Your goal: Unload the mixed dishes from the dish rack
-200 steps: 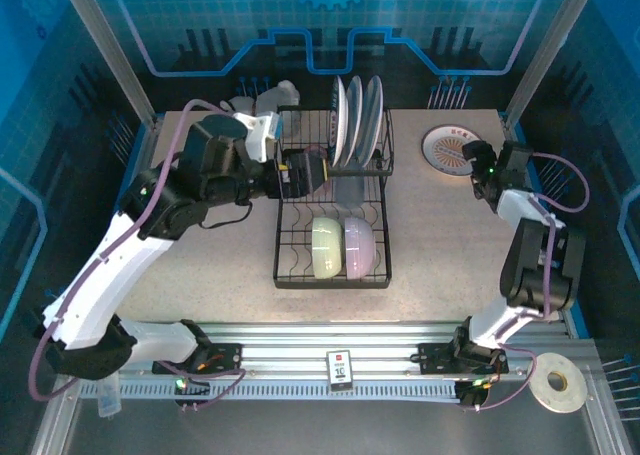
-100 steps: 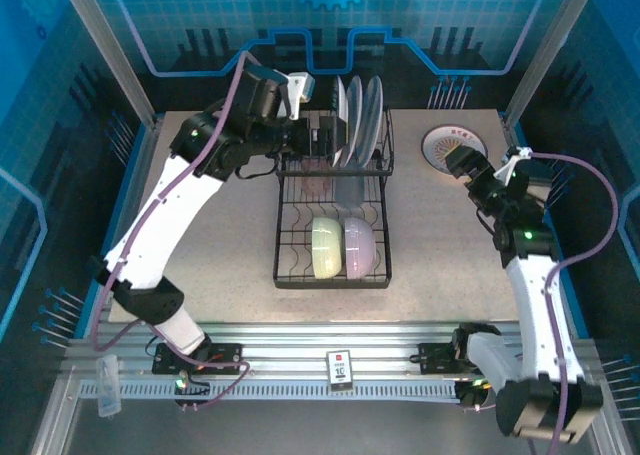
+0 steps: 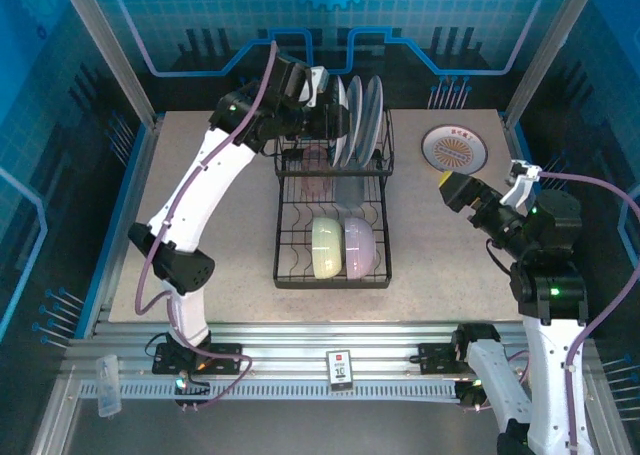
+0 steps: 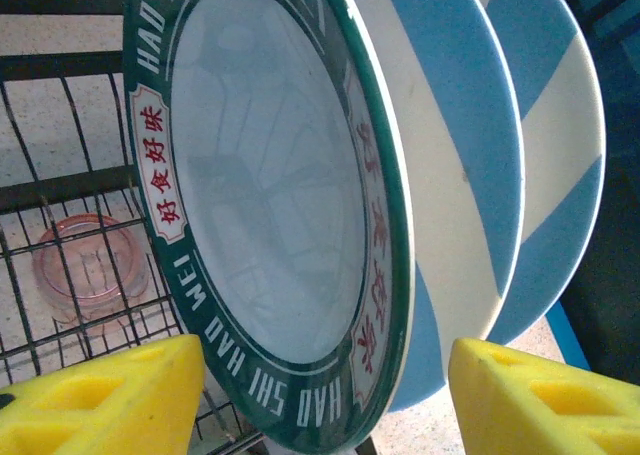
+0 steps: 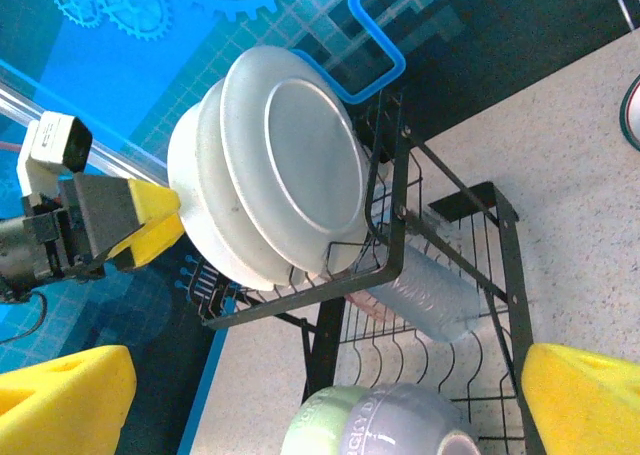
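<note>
Little of the unloading looks done. On the speckled beige worktop [image 3: 220, 235], one round dark-rimmed plate with an orange-red centre [image 3: 455, 150] lies flat at the far right, well apart from the large black wire dish rack [image 3: 297, 237]. Everything else sits in the rack. Three plates stand upright in the raised tier: a green-rimmed lettered plate [image 4: 270, 195] in front of two blue-and-white striped plates [image 4: 450, 155]. The pale green bowl [image 3: 327, 247] and lavender bowl [image 3: 362, 245] rest side by side in the lower tier. The translucent blue-grey tumbler [image 5: 425, 295] and pink tumbler [image 4: 88, 275] lie under the plates.

The left pincer [image 4: 320, 395] is spread apart, straddling the green-rimmed plate's lower edge, so that plate seems next. The right pincer [image 3: 455, 190] hangs apart and empty beside the rack.
</note>
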Controlling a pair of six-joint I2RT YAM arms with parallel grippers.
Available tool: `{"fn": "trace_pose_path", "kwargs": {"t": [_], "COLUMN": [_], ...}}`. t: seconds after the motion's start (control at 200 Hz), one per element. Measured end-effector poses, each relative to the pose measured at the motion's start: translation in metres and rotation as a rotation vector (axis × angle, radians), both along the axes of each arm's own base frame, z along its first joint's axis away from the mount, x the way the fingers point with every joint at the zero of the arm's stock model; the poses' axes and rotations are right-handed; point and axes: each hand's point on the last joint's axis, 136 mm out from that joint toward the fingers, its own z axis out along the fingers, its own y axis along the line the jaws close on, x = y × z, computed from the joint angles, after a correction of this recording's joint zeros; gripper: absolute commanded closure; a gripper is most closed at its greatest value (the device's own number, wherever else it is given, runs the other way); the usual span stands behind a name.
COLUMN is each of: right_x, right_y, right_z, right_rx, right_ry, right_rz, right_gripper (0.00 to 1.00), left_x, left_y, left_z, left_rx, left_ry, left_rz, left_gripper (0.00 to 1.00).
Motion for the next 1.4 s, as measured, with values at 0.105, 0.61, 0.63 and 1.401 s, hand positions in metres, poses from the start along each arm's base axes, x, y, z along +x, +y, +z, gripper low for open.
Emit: {"fn": "trace_pose_path", "kwargs": {"t": [0.105, 0.61, 0.63, 1.401], "right_x": [-0.002, -0.007, -0.007, -0.002], "right_y": [0.002, 0.014, 0.014, 0.016], "right_z": [-0.003, 0.0, 0.0, 0.015], "right_rx": [0.004, 0.029, 0.029, 0.083], "right_ry": [0.013, 0.016, 0.016, -0.025], "right_rz": [0.014, 0.08, 0.08, 0.077], "right_gripper": [0.0, 0.0, 0.0, 0.0], "left_x": [0.002, 0.022, 0.022, 0.016], "left_y": [-0.002, -0.016, -0.016, -0.003], "left_z": [-0.004, -0.012, -0.012, 0.0], "left_rx": [0.0, -0.031, -0.03, -0.027], "left_ry": [0.009, 0.009, 0.008, -0.007], "left_rz": [-0.001, 0.006, 0.004, 0.03], "left_gripper": [0.42, 0.79, 0.82, 1.0]}}
